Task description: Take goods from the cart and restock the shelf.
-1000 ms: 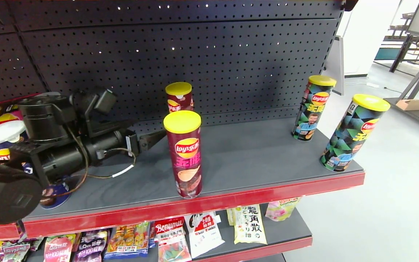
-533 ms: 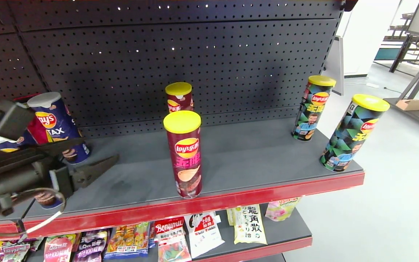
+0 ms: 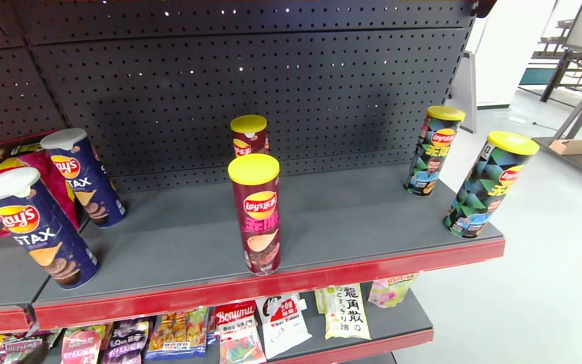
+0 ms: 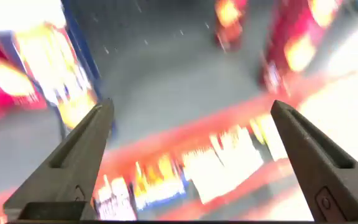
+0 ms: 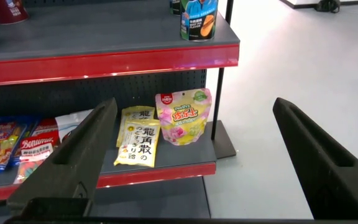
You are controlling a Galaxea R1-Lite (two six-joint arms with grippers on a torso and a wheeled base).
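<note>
On the grey shelf (image 3: pixel 331 217) stand two maroon chip cans with yellow lids, one at the front (image 3: pixel 256 212) and one behind it (image 3: pixel 249 134). Two blue cans with white lids stand at the left (image 3: pixel 38 227) (image 3: pixel 81 174). Two green-and-black patterned cans stand at the right end (image 3: pixel 435 149) (image 3: pixel 488 184). My left gripper (image 4: pixel 191 106) is open and empty in front of the shelf's red edge, with a blue can (image 4: pixel 55 68) blurred beyond it. My right gripper (image 5: pixel 194 102) is open and empty, facing the lower shelf below a patterned can (image 5: pixel 199 18).
A dark pegboard wall (image 3: pixel 271 76) backs the shelf. Red and pink snack packs (image 3: pixel 28 162) lean at the far left. The lower shelf holds several snack bags (image 3: pixel 281 323) (image 5: pixel 182 115). Open floor (image 3: pixel 548 263) lies to the right of the shelf end.
My left arm has drawn back from beside the front maroon can, leftward and down to the lower left corner of the head view, uncovering the two blue cans. The cans have stayed in place.
</note>
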